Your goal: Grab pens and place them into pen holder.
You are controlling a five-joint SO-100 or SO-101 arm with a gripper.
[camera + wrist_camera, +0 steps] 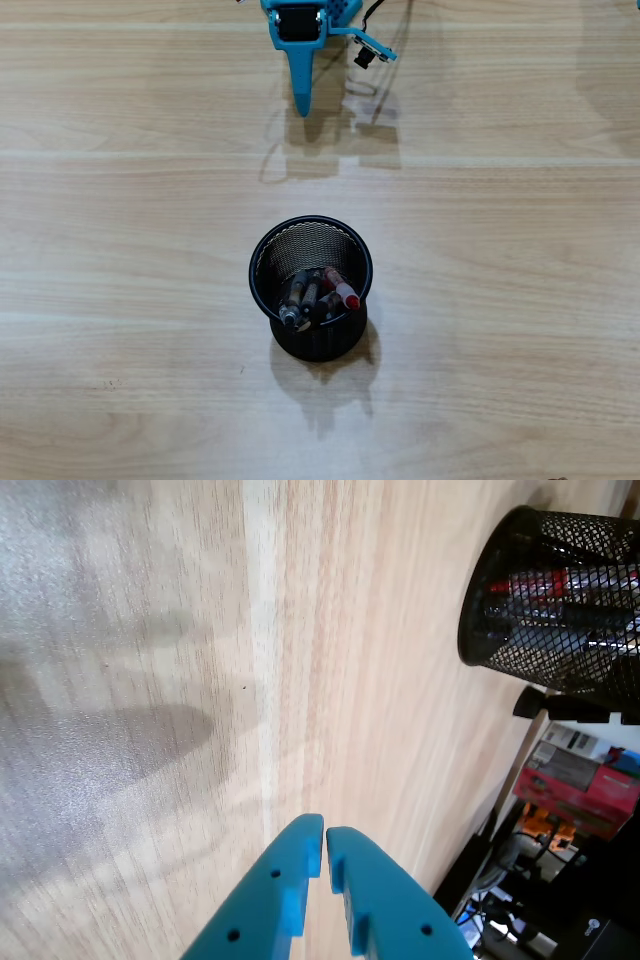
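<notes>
Arm (pixel 300 30) cut off at overhead top edge. Pens (pixel 315 295) bunched inside pen holder (pixel 262 262), count unclear. Holder's right side cropped in wrist view.

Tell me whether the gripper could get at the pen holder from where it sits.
Probably yes: only bare table lies between the gripper, shut and empty, and the pen holder, which stands upright with the pens inside.

- One pen holder (pixel 310 262) – black wire mesh, standing on one wooden table (pixel 120 300).
- Pens (pixel 315 295) bunched inside – one red tip plain among them, several dark or clear ones, exact count not tellable.
- One blue gripper (pixel 325 832), two fingers.
- One red box (pixel 580 780) beyond the table edge in the wrist view.
</notes>
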